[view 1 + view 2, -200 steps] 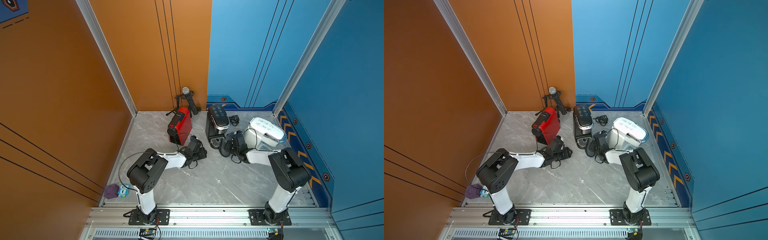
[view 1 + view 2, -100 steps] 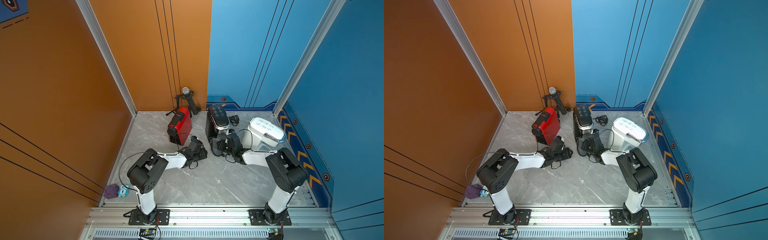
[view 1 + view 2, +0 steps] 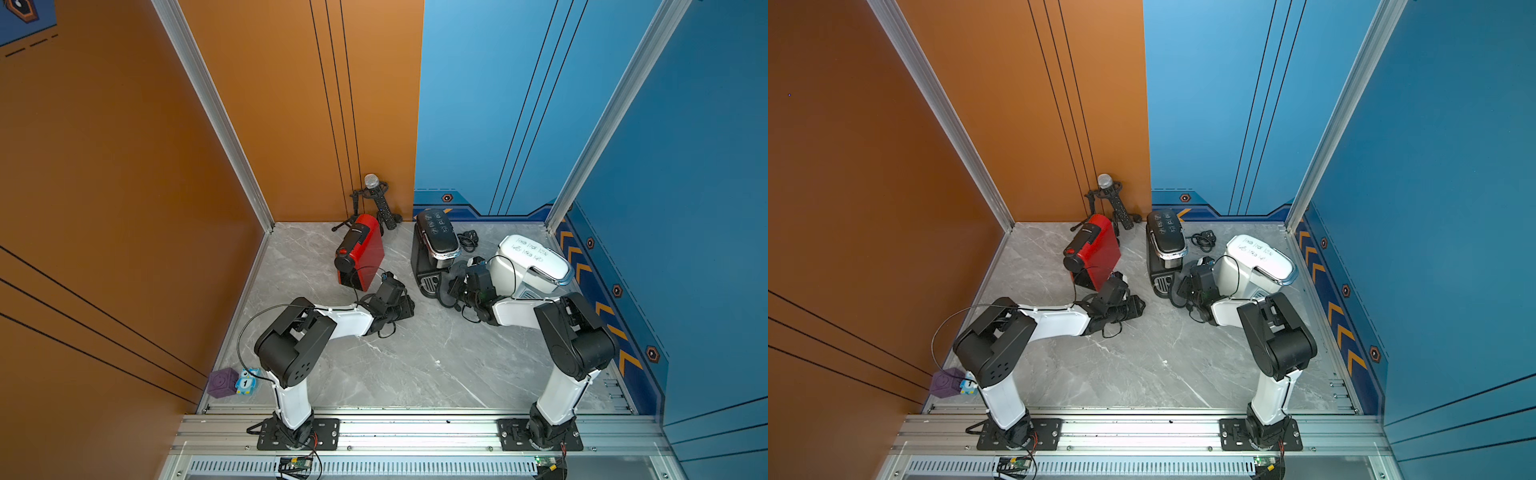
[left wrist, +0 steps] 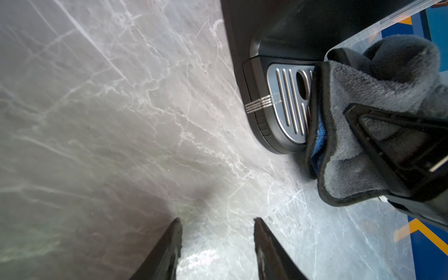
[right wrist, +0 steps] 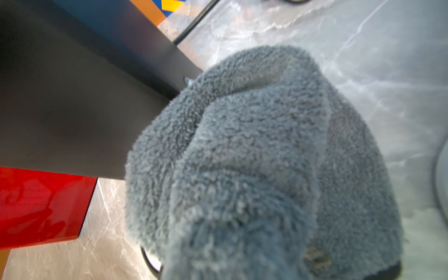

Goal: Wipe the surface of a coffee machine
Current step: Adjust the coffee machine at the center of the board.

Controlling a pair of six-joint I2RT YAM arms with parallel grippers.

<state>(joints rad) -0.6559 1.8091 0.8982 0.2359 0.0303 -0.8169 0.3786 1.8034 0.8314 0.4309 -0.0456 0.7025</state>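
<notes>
The black coffee machine point(image 3: 432, 245) stands upright near the back of the marble tabletop point(image 3: 415, 365), about midway across. Its metal drip tray point(image 4: 288, 106) faces out toward me. My right gripper point(image 3: 465, 284) is clenched on the grey cloth point(image 4: 363, 126), low down at the front corner of the machine on my right side. In the left wrist view the bunched cloth lies over the tray's edge and reaches down to the tabletop, with a bit of blue showing in its fold. In the right wrist view the grey cloth point(image 5: 254, 169) fills most of the picture and seems to press against the machine's dark side panel, though the blur keeps me from being sure of contact there.

My left gripper point(image 4: 217, 220) is released, its two fingers apart with nothing between them. It hangs low over bare marble, just in front of the red coffee machine point(image 3: 359, 253) and apart from the black one.

The red machine stands to my left of the black one. A white coffee machine point(image 3: 528, 262) stands to my right, just behind my right wrist. A coiled power cord point(image 3: 467, 241) lies between the black and white machines. A microphone on a small tripod point(image 3: 372, 195) stands against the back wall behind the red machine. A purple cube point(image 3: 222, 382) and a small owl toy point(image 3: 246, 381) sit touching at the near left corner.
</notes>
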